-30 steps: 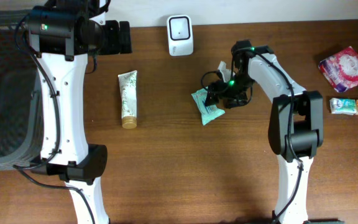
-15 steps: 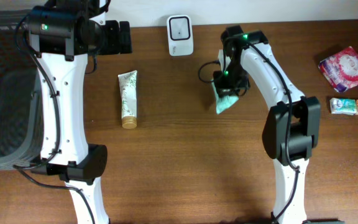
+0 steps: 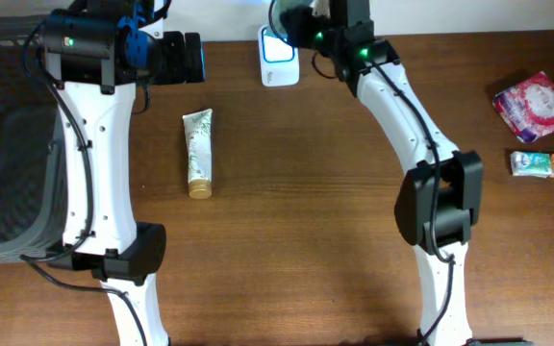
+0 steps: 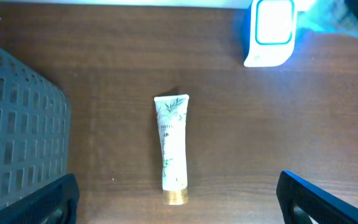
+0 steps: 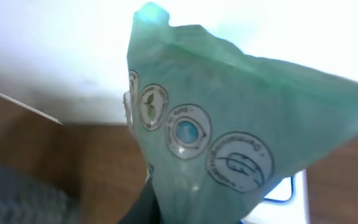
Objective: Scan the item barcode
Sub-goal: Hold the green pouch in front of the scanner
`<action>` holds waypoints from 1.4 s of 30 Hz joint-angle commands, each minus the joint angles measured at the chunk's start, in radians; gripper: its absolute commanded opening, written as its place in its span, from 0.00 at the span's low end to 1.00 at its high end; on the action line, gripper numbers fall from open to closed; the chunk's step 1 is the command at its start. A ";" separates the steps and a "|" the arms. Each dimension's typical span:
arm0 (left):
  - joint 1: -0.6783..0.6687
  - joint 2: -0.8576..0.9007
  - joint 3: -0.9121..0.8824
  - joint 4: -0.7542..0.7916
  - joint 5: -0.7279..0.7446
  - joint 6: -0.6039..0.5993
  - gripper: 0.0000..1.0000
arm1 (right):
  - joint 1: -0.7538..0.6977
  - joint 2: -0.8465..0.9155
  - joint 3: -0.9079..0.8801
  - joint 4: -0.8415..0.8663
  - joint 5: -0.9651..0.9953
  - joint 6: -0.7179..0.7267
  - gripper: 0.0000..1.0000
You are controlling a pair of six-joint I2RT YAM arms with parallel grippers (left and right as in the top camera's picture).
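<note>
One thing matters now: the green packet (image 5: 229, 137) is pinched tight in my right gripper (image 3: 294, 21), close over the white scanner (image 3: 279, 58), its long side pointing away from the fingers. My left gripper (image 3: 183, 58) (wide open) is far off. A second ago the packet lay on the table (image 3: 287, 211); now it's up by the scanner.

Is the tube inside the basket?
No, the tube lies on the table, apart from the basket.

The left arm (image 3: 94, 144) and right arm (image 3: 407, 115) share white shells, black joints, green lights.
</note>
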 commanded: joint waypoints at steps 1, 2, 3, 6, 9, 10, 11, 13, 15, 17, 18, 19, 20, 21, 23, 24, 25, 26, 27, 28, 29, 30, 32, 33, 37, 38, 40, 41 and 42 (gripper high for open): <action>0.004 -0.004 0.000 0.000 0.000 0.005 0.99 | 0.026 0.092 0.011 0.114 -0.017 0.239 0.13; 0.004 -0.004 0.000 0.000 0.000 0.005 0.99 | 0.030 0.113 0.011 0.141 -0.016 0.268 0.14; 0.004 -0.004 0.000 0.000 0.000 0.005 0.99 | 0.030 0.129 0.011 0.151 -0.016 0.267 0.15; 0.004 -0.004 0.000 0.000 0.000 0.005 0.99 | 0.024 0.150 0.011 0.130 -0.027 0.186 0.15; 0.004 -0.004 0.000 0.000 0.000 0.005 0.99 | 0.009 0.103 0.013 0.111 -0.031 0.037 0.12; 0.004 -0.004 0.000 0.000 -0.001 0.005 0.99 | -0.006 0.065 0.013 0.079 -0.023 0.018 0.12; 0.004 -0.004 0.000 0.000 0.000 0.005 0.99 | -0.023 0.032 0.013 0.049 -0.015 0.013 0.12; 0.004 -0.004 0.000 0.000 0.000 0.005 0.99 | -0.064 -0.037 0.013 -0.042 -0.018 -0.001 0.12; 0.004 -0.004 0.000 0.000 0.000 0.005 0.99 | -0.093 -0.087 0.013 -0.172 -0.021 -0.050 0.19; 0.004 -0.004 0.000 0.000 0.000 0.005 0.99 | -0.103 -0.113 0.013 -0.381 -0.021 -0.114 0.25; 0.004 -0.004 0.000 0.000 0.000 0.005 0.99 | -0.101 -0.113 0.013 -0.468 -0.031 -0.113 0.29; 0.004 -0.004 0.000 0.000 0.000 0.005 0.99 | -0.093 -0.107 0.013 -0.552 -0.035 -0.114 0.33; 0.004 -0.004 0.000 0.000 0.000 0.005 0.99 | -0.079 -0.102 0.008 -0.615 -0.035 -0.136 0.34; 0.004 -0.004 0.000 0.000 0.000 0.005 0.99 | -0.062 -0.098 -0.009 -0.645 -0.035 -0.168 0.38; 0.004 -0.004 0.000 0.000 -0.001 0.005 0.99 | -0.021 -0.087 -0.053 -0.643 -0.032 -0.250 0.55; 0.004 -0.004 0.000 0.000 0.000 0.005 0.99 | 0.007 -0.072 -0.087 -0.622 0.018 -0.270 0.69; 0.004 -0.004 0.000 0.000 0.000 0.005 0.99 | 0.020 -0.065 -0.106 -0.608 0.048 -0.270 0.75; 0.004 -0.004 0.000 0.000 0.000 0.005 0.99 | 0.043 -0.035 -0.149 -0.569 0.087 -0.270 0.79; 0.004 -0.004 0.000 0.000 0.000 0.005 0.99 | 0.050 -0.020 -0.171 -0.543 0.091 -0.269 0.80; 0.004 -0.004 0.000 0.000 0.000 0.005 0.99 | 0.053 -0.002 -0.184 -0.526 0.093 -0.269 0.80; 0.004 -0.004 0.000 0.000 0.000 0.005 0.99 | 0.055 0.023 -0.187 -0.518 0.092 -0.269 0.80; 0.004 -0.004 0.000 0.000 0.000 0.005 0.99 | 0.055 0.045 -0.187 -0.515 0.093 -0.269 0.80; 0.004 -0.004 0.000 0.000 0.000 0.005 0.99 | 0.055 0.084 -0.187 -0.514 0.087 -0.266 0.70; 0.004 -0.004 0.000 0.000 -0.001 0.005 0.99 | 0.055 0.093 -0.187 -0.515 0.085 -0.266 0.64; 0.004 -0.004 0.000 0.000 0.000 0.005 0.99 | 0.058 0.102 -0.187 -0.515 -0.005 -0.266 0.57; 0.004 -0.004 0.000 0.000 0.000 0.005 0.99 | 0.058 0.102 -0.187 -0.518 -0.021 -0.266 0.58; 0.004 -0.004 0.000 0.000 0.000 0.005 0.99 | 0.058 0.102 -0.187 -0.528 -0.022 -0.266 0.58; 0.004 -0.004 0.000 0.000 0.000 0.005 0.99 | 0.058 0.102 -0.187 -0.545 -0.021 -0.266 0.61; 0.004 -0.004 0.000 0.000 0.000 0.005 0.99 | 0.058 0.107 -0.187 -0.560 -0.021 -0.266 0.62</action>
